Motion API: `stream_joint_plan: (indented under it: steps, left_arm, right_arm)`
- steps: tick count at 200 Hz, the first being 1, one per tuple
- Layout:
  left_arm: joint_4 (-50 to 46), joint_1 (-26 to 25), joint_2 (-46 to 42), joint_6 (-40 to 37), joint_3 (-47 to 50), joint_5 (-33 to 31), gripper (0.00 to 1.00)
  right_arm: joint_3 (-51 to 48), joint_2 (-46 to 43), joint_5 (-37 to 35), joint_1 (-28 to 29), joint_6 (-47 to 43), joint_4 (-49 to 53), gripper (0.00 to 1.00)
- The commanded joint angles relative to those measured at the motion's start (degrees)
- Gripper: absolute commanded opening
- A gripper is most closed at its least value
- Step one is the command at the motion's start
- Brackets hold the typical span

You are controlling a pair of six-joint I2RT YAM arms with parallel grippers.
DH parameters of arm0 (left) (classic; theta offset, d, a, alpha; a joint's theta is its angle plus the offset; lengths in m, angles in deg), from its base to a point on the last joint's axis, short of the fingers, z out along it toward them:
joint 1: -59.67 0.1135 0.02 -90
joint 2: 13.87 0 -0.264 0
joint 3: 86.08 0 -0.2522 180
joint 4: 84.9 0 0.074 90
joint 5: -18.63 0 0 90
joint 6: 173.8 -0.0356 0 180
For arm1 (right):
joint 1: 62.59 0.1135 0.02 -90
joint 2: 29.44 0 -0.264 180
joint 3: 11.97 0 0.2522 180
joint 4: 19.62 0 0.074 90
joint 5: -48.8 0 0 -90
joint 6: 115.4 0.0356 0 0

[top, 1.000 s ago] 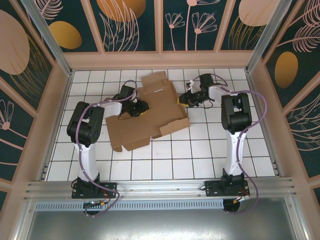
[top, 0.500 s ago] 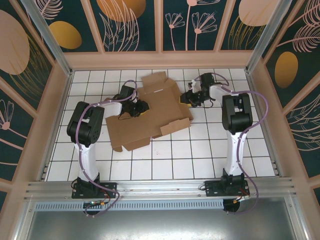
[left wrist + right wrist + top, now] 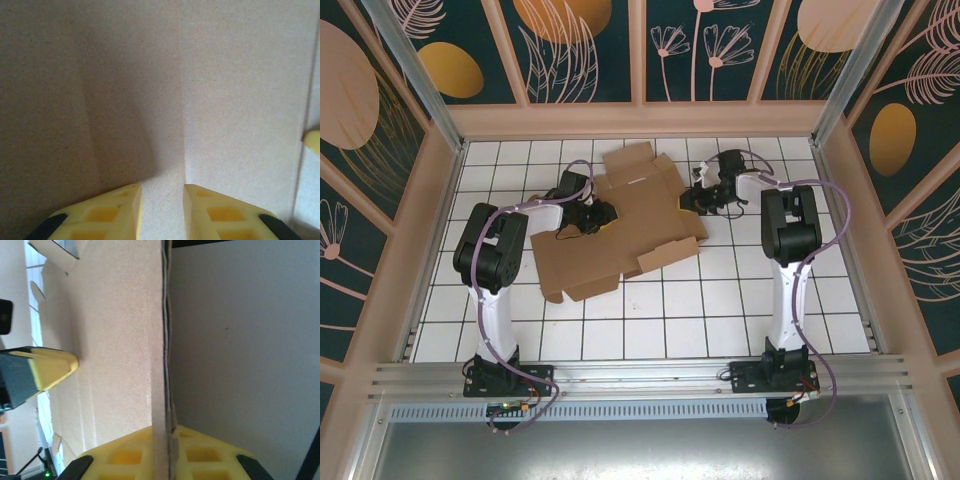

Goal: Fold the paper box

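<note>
The paper box (image 3: 640,225) is a brown cardboard blank lying mostly flat on the white tiles, with flaps sticking out at the back and front. My left gripper (image 3: 603,214) rests on its left half. In the left wrist view its fingertips (image 3: 162,187) stand a little apart over the cardboard (image 3: 225,75), beside a crease, with nothing between them. My right gripper (image 3: 688,200) is at the blank's right edge. In the right wrist view it (image 3: 162,429) is shut on a raised cardboard edge (image 3: 159,340). The left gripper's yellow finger (image 3: 52,367) shows across the panel.
The tiled floor (image 3: 720,310) lies bare in front of and to the right of the blank. Pinkish frame walls (image 3: 640,120) enclose the floor at the back and both sides. A metal rail (image 3: 640,375) with the arm bases runs along the near edge.
The right gripper's jaws have closed on the blank's right edge, and it has shifted slightly left. The left arm and the blank have barely moved.
</note>
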Motion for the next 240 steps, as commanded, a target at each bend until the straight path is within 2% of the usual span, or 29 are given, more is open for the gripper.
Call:
stream_joint_plan:
  steps: [1, 53, 84, 119, 155, 191, 209, 240]
  left_arm:
    - [-1.3, -0.1, 1.9, -0.5, 1.5, -0.5, 0.27]
    - [0.4, 0.0, 1.8, 0.9, 2.0, 0.8, 0.23]
    - [0.8, 0.0, 1.6, 1.3, 2.1, 1.1, 0.20]
    - [1.4, 0.0, 1.3, 2.1, 2.5, 1.5, 0.18]
    - [1.7, 0.0, 0.9, 2.6, 2.8, 1.9, 0.17]
    - [2.5, 0.1, -0.5, 3.8, 3.3, 2.6, 0.17]
    - [2.9, 0.1, -1.1, 4.3, 3.5, 3.0, 0.17]
    - [2.8, 0.1, -2.4, 4.5, 4.0, 3.0, 0.17]
  right_arm:
    - [-0.5, -6.6, 5.7, 0.3, 2.5, -2.9, 0.13]
    - [0.2, -9.4, 8.3, 4.1, 6.1, -4.3, 0.14]
    - [4.9, -8.9, 3.8, 7.7, 3.8, 2.0, 0.15]
    - [13.2, -6.3, -9.2, 12.7, -1.1, 13.6, 0.18]
    - [15.6, -5.9, -16.8, 16.2, -3.4, 17.6, 0.19]
    - [19.4, -6.7, -31.6, 18.7, -6.0, 21.6, 0.19]
    - [22.6, -6.6, -38.0, 20.6, -7.1, 23.7, 0.17]
    - [26.2, -6.7, -49.1, 23.5, -8.4, 25.7, 0.08]
